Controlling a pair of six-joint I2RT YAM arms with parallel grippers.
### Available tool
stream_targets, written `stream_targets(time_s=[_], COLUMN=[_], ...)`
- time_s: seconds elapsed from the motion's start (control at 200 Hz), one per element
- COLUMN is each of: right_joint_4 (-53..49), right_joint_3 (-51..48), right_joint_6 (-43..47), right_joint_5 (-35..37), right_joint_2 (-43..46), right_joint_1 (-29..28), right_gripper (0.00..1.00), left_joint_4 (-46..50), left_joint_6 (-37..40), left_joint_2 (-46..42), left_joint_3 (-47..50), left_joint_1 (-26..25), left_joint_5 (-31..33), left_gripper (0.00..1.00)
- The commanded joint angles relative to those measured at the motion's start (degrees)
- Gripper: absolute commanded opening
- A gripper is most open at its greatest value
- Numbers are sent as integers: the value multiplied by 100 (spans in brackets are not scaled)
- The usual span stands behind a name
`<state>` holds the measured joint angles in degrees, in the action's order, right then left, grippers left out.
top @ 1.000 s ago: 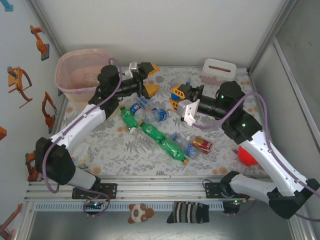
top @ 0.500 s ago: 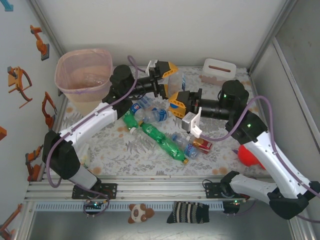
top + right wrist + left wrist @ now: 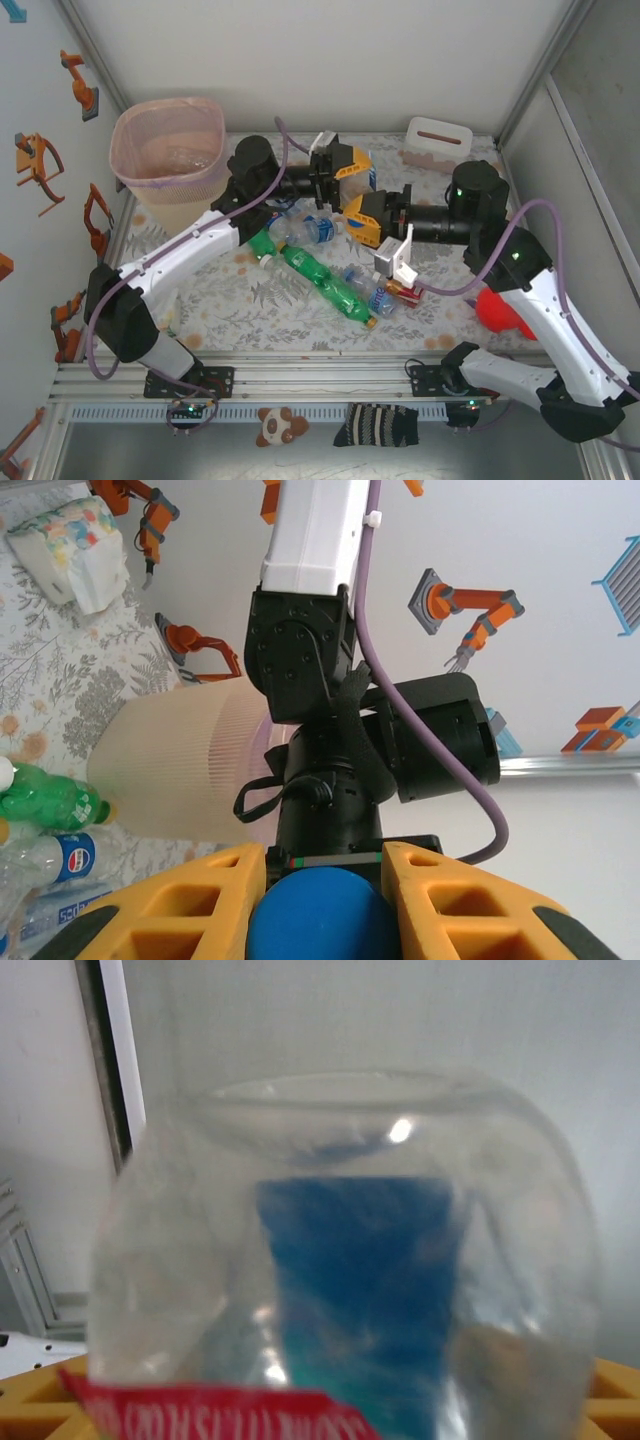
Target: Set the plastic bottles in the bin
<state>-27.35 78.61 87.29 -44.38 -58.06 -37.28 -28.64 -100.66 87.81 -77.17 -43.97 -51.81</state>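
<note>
Top external: bin (image 3: 165, 182), contents indistinct.

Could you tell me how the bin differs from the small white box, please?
The bin is beige with a pink liner; the white box is white on top with a pinkish-brown lower side. The bin is larger and open-topped; the box has only a slot on top. The bin stands back left, the box back right. Both stand near the back wall.
</note>
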Motion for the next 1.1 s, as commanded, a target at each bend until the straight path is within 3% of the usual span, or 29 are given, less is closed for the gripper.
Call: stream_targets(time_s=[0.0, 0.661, 0.751, 0.881, 1.092], right_joint_4=[-69, -73, -10, 46, 208], right_joint_3=[102, 102, 12, -98, -334], right_joint_6=[122, 115, 122, 16, -508], right_joint_5=[-118, -167, -205, -162, 234], right_joint_2=[153, 208, 267, 380, 625], right_joint_1=[-31, -36, -34, -34, -34], right_gripper=[0, 0, 17, 33, 44], left_joint_4=[-27, -137, -148, -193, -275], left_joint_6=[48, -68, -76, -100, -137], left_joint_2=[-275, -338, -349, -367, -397], left_joint_3=[-149, -111, -98, -37, 133], left_joint_1=[-16, -7, 15, 95, 379], left_joint_5=[-267, -305, -303, -281, -263], left_gripper=[69, 50, 49, 49, 48])
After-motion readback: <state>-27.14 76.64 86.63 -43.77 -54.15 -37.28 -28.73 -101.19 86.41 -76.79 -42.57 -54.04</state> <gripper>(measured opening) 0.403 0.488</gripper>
